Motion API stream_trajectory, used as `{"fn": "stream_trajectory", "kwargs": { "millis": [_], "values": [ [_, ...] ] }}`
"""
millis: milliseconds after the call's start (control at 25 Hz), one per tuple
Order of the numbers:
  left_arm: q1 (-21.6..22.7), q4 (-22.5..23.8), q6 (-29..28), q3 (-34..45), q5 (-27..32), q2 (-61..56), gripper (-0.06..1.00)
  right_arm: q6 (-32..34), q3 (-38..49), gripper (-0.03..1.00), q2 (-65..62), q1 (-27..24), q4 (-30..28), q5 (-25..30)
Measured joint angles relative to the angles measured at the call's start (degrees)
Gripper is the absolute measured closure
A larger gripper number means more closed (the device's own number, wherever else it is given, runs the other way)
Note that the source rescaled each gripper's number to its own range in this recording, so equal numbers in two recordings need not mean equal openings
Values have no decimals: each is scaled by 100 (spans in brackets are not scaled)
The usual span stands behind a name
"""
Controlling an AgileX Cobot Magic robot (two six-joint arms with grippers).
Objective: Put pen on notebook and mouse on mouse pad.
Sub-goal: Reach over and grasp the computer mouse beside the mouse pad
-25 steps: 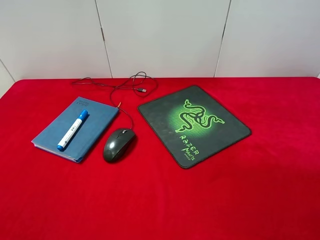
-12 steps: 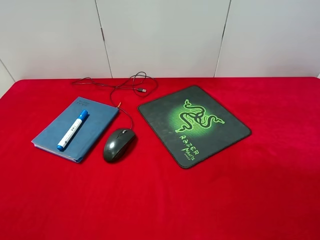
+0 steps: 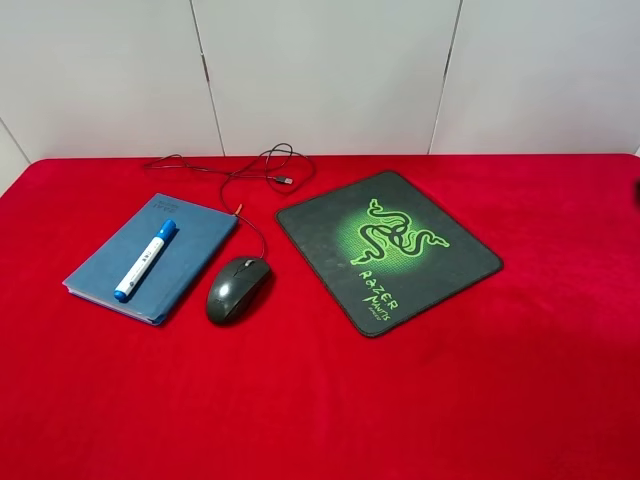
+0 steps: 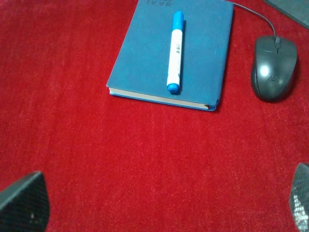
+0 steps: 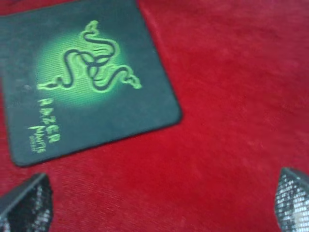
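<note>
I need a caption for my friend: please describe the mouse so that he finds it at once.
On the red table, look between the blue-grey notebook and the black mouse pad. The mouse lies there, off the pad: the only dark oval thing, trailing a thin black cable.

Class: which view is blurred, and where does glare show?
Right wrist view: blurred, the lettering on the mouse pad smeared. Left wrist view: sharp, with a small glare spot on the mouse. Exterior high view: sharp and evenly lit, only soft shadows.
</note>
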Motion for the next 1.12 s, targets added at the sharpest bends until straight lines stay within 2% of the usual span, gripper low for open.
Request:
{"fn": "stream_trajectory", "kwargs": {
  "millis": [280,720,1120],
  "values": [
    [0,0,0,0,0,0,-5,78,-925,-3,1724,1080,-191,-60],
    [0,0,6,0,0,0,-5,829,-2339,-3,3734,2637,-409,-53],
    [0,0,6,0,0,0,-5,2181,-3927,-3,5256,3749,-571,481]
  ]
}}
